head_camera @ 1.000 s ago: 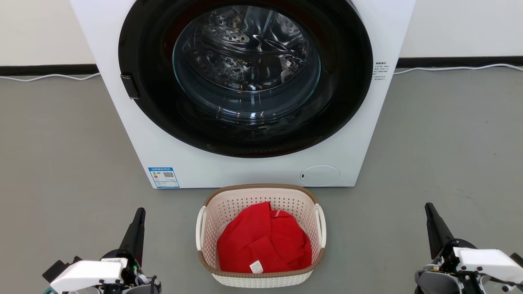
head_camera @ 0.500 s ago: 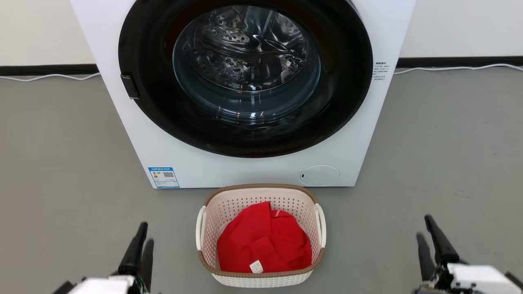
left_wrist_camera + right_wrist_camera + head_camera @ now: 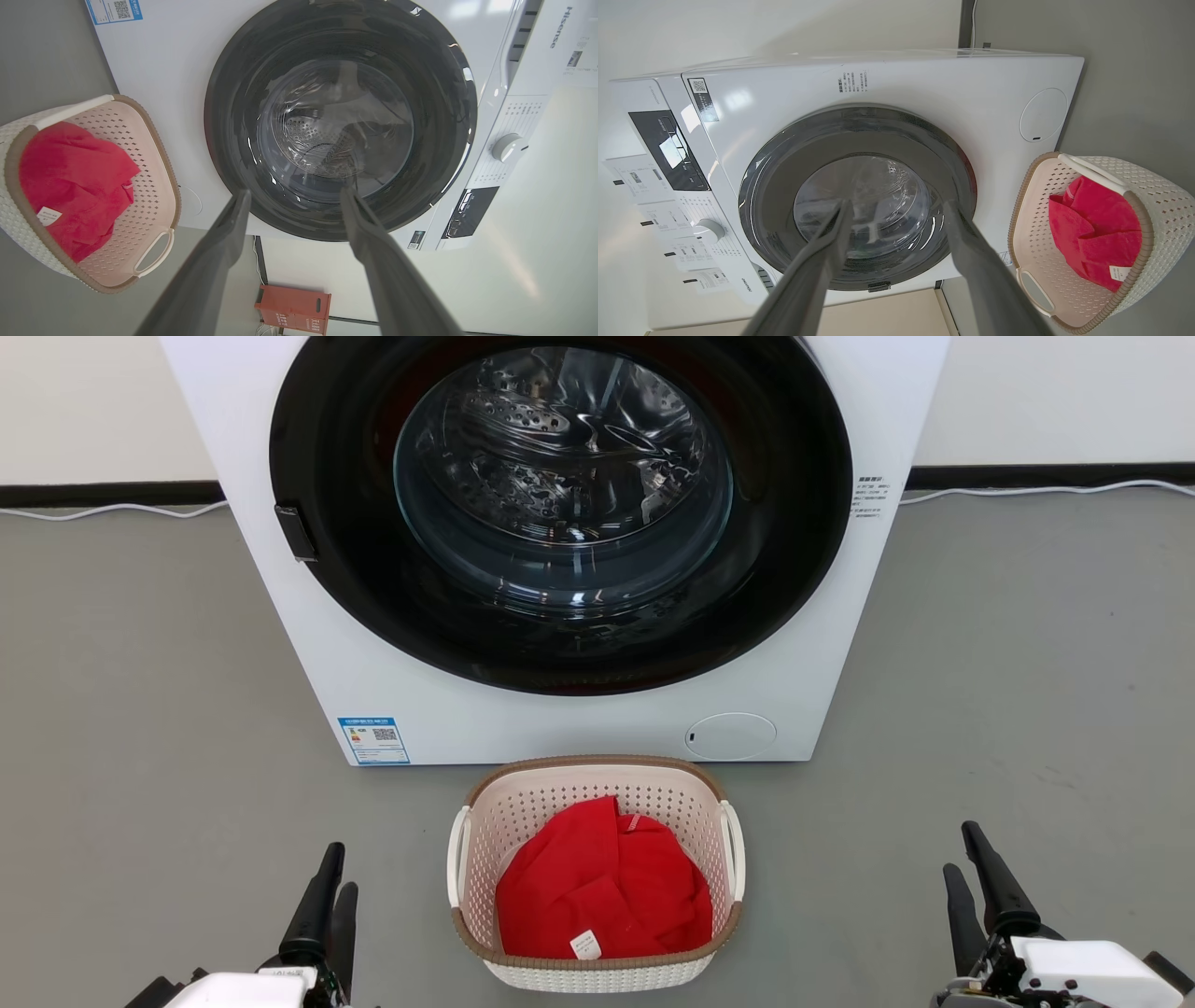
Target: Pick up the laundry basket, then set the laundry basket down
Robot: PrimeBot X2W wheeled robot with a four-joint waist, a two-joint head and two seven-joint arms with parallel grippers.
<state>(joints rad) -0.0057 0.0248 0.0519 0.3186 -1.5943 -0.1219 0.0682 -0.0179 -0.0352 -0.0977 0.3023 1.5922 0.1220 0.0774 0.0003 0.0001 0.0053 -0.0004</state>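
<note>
My left gripper [image 3: 339,870] sits low on my left side with its two dark fingers spread apart and nothing between them. My right gripper [image 3: 959,849] is low on my right, its jaws just as wide and just as empty. In both wrist views I see the gap between my fingers and, beyond it, the round glass door [image 3: 560,513] of the washing machine [image 3: 308,663]. The laundry basket [image 3: 597,762] stands on the grey floor [image 3: 140,709] between my two grippers and well apart from each. It is just in front of the machine, below the door. A red cloth [image 3: 602,887] lies crumpled inside it, with a small white tag [image 3: 586,945] near the edge closest to me. The basket's white loop handles, one on my left [image 3: 457,857] and one on my right [image 3: 735,849], are both untouched.
</note>
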